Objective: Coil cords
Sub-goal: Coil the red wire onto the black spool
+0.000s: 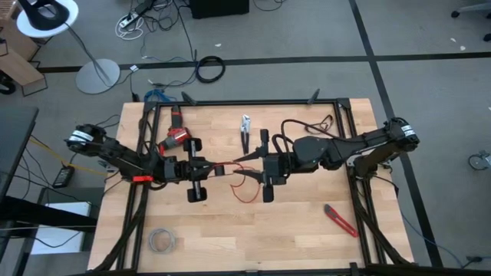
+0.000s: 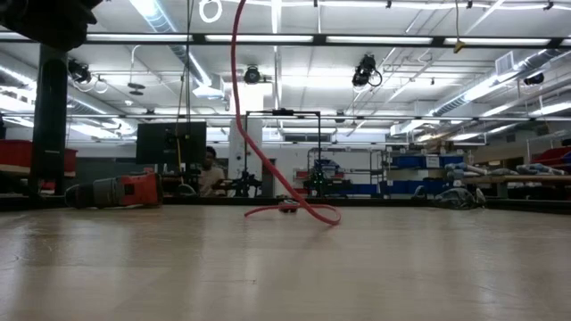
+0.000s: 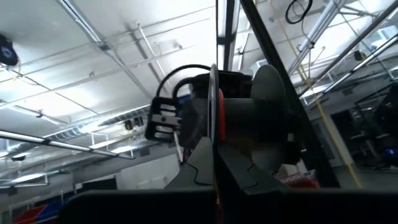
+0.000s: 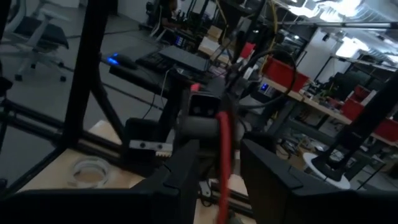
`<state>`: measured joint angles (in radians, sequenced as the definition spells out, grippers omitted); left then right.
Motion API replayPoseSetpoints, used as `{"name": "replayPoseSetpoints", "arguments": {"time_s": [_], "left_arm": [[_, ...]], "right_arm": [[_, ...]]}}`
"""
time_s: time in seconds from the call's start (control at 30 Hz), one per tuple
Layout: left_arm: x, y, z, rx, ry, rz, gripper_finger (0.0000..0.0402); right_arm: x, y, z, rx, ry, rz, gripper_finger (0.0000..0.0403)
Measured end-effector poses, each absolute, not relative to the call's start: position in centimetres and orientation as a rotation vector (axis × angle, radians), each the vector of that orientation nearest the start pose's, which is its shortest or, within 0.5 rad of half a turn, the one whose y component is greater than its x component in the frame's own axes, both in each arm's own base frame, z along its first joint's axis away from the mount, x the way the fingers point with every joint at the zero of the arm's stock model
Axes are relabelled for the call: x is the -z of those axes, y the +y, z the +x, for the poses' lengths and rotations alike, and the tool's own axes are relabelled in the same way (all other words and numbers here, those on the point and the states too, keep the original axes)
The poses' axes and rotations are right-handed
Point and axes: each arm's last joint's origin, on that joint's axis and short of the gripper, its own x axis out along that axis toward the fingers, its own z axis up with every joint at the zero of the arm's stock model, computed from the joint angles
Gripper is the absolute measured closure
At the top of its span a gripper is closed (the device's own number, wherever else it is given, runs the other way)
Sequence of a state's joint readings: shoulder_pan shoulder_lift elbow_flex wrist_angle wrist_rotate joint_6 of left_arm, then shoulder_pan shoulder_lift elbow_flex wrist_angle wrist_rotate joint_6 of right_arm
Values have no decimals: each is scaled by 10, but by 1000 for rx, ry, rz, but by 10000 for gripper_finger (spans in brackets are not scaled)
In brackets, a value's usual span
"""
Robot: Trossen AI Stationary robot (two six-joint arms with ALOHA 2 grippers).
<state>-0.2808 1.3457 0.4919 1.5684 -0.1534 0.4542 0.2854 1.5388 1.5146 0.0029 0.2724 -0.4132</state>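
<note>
We clamp our left pincer (image 1: 209, 170) on the red wire (image 1: 244, 186) at table centre, three o'clock of it our right pincer (image 1: 257, 165) stands apart astride the strand, so slack hangs for looping.

Grey carpet floor (image 1: 430, 46) with a white lamp (image 1: 47, 17) surrounded the table; ceiling strip lights (image 2: 375, 39) lit the shelved workshop.

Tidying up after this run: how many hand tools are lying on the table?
3: pliers at the far middle, a red utility knife near right, a red power drill far left. The arms may hide others.
</note>
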Motion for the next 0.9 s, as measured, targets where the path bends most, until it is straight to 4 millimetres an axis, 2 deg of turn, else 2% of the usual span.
{"name": "replayPoseSetpoints", "arguments": {"time_s": [0.53,0.9], "left_arm": [[-278,-63,232,2,-714,275,401],[-275,-63,235,-12,-664,263,401]], "right_arm": [[-422,83,344,-72,-21,-408,290],[-422,77,346,-104,-25,-384,313]]}}
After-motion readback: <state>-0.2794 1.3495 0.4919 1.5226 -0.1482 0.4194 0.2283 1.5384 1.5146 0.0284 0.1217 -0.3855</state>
